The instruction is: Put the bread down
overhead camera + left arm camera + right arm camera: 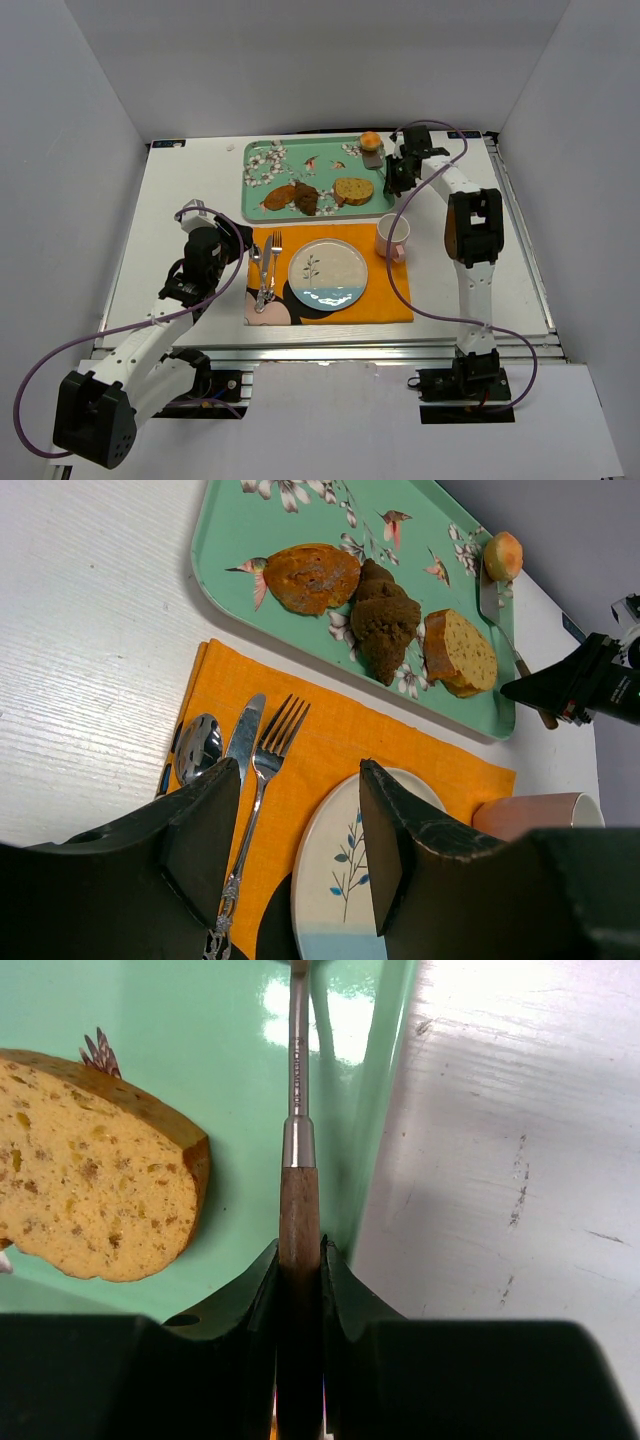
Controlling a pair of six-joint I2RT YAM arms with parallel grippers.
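The bread, a small round golden-orange bun (370,141), sits at the far right corner of the green tray (262,170), on the metal blade of a spatula (375,158). It also shows in the left wrist view (503,554). My right gripper (398,172) is shut on the spatula's wooden handle (298,1210) at the tray's right edge. The white plate (300,262) lies on the orange mat (385,295), bare. My left gripper (300,770) is open and empty, hovering left of the plate (335,840) over the cutlery.
A tan bread slice (353,189) and dark brown pieces (293,196) lie on the tray. A pink cup (392,236) stands right of the plate. A spoon, knife and fork (265,265) lie on the mat's left part. White walls surround the table.
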